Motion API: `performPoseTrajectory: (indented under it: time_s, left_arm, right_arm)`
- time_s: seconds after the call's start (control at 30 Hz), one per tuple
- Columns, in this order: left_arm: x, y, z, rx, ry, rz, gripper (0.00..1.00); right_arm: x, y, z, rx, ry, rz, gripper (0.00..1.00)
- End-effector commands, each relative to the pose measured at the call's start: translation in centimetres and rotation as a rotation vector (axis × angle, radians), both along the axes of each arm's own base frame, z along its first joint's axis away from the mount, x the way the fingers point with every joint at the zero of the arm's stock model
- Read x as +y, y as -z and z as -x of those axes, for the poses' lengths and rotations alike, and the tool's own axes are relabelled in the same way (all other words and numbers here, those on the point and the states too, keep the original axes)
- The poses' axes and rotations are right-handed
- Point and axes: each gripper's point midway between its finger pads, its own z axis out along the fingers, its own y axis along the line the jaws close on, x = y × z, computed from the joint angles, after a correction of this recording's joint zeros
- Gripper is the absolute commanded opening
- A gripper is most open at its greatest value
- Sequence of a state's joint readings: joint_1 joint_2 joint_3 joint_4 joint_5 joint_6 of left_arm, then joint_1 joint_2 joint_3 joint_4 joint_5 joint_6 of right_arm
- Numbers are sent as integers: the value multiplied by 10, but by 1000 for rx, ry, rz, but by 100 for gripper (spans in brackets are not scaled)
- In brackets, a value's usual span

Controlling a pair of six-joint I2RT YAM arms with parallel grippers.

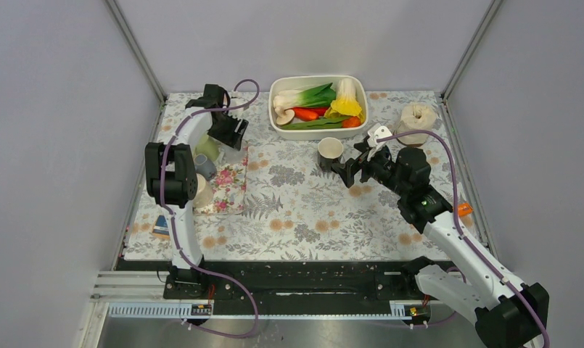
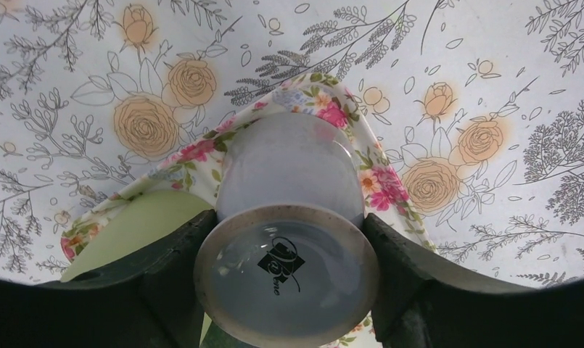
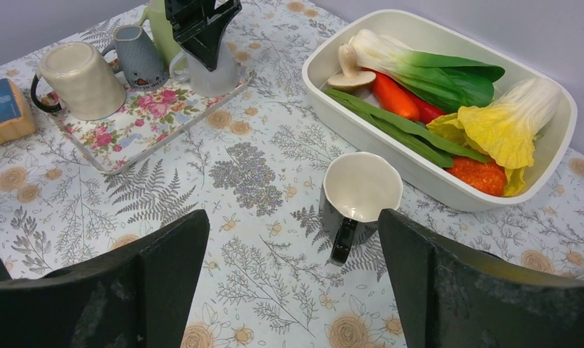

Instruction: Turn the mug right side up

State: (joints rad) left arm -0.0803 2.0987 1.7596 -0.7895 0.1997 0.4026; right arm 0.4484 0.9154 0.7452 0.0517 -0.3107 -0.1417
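mug point(image 2: 289, 170): pale grey, stood upside down at the far end of the flowered tray point(image 2: 341, 117), on the left side of the table; its base faced up.
left gripper point(image 2: 287, 232): came down at a tilt over the mug, partly closed, its dark fingers point(image 2: 165, 279) pressed against both sides of the base.
left wrist view only: showed a black logo printed on the mug's base, and the contact on each side of the rim.
top view: the left arm covered most of the mug, so the grip could not be told from there.
right gripper point(image 3: 292, 225): jaws stood wide apart and held nothing, hovering above the tablecloth point(image 3: 260, 174) near the middle.
black mug point(image 3: 358, 192): upright on the cloth with a cream inside, handle towards the right gripper, just beside the white dish point(image 3: 325, 69).
white dish: held a mushroom, leafy greens, a carrot and red pieces.
right wrist view: showed a cream mug point(image 3: 78, 80) standing upside down on the tray, a blue-grey mug point(image 3: 138, 58) next to it, and a green mug point(image 3: 154, 18) behind.
small block point(image 3: 6, 109): tan with a blue label, on the cloth just off the tray's near end.
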Motion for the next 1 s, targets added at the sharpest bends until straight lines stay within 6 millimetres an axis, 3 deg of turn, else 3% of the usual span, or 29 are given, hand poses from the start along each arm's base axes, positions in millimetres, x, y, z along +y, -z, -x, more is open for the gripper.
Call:
performPoseTrajectory:
  time_s: [0.0, 0.2, 0.33, 0.6, 0.97]
  left_arm:
    - [-2, -15, -4, -20, -2, 17, 36]
    - [-9, -38, -3, -50, 10, 40, 0]
    - [-18, -71, -7, -116, 18, 92, 0]
    - [-47, -160, -15, -326, 13, 293, 0]
    - [-101, -235, 9, -409, 33, 721, 0]
  right_arm:
    - [1, -14, 1, -48, -18, -29, 95]
    - [1, -14, 1, -44, -18, -32, 95]
    - [3, -13, -1, -29, -17, -32, 94]
    - [4, -15, -2, -13, -19, -40, 95]
    - [19, -13, 2, 47, -89, -91, 97]
